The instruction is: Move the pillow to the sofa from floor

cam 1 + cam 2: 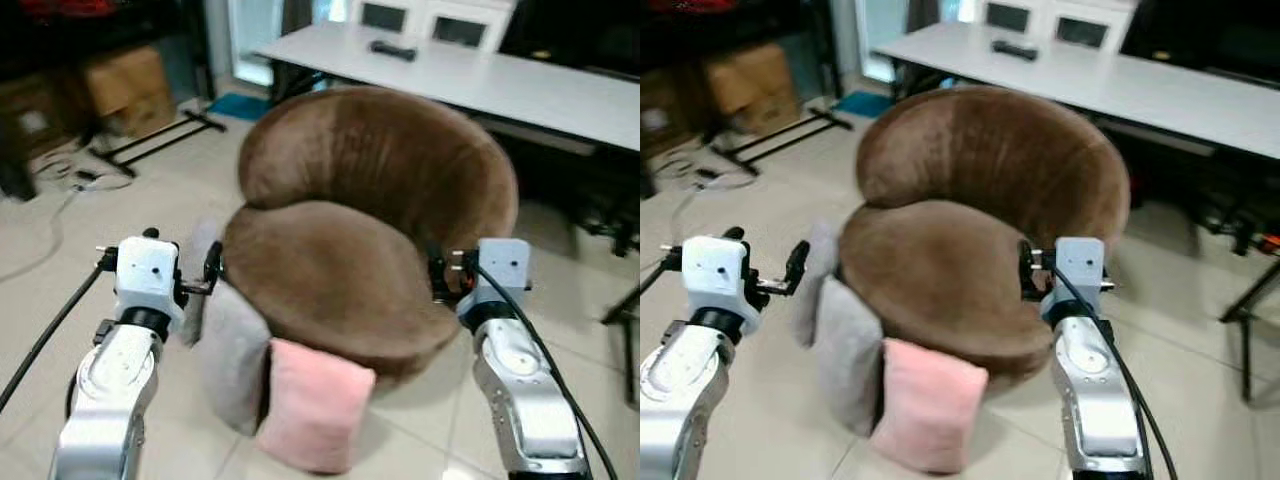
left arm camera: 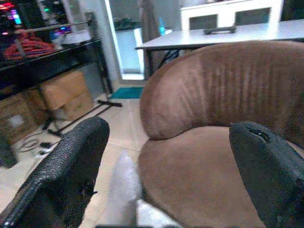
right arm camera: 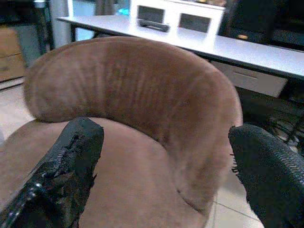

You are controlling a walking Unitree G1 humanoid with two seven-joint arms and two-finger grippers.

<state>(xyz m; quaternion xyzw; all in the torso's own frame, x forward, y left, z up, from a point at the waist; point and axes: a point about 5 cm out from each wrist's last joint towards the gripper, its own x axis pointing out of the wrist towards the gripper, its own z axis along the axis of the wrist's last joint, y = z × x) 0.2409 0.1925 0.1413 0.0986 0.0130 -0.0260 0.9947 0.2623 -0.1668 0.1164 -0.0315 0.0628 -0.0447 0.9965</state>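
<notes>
A grey pillow (image 1: 235, 355) and a pink pillow (image 1: 315, 405) stand on the tiled floor, leaning against the front left of a round brown sofa (image 1: 350, 250). A paler grey pillow (image 1: 200, 265) sits behind them against the sofa's left side, and its top edge (image 2: 126, 190) shows in the left wrist view. My left gripper (image 1: 160, 262) is held open just left of the sofa, above the pillows, holding nothing. My right gripper (image 1: 480, 272) is open at the sofa's right edge, also holding nothing. Both wrist views look between wide-apart black fingers (image 2: 71, 161) (image 3: 71, 152) at the sofa's backrest.
A long white table (image 1: 480, 75) with a black remote (image 1: 392, 49) stands behind the sofa. Cardboard boxes (image 1: 125, 85), a black floor stand (image 1: 160, 140) and cables (image 1: 70, 175) lie at the back left. Dark furniture legs (image 1: 625, 300) stand at the right.
</notes>
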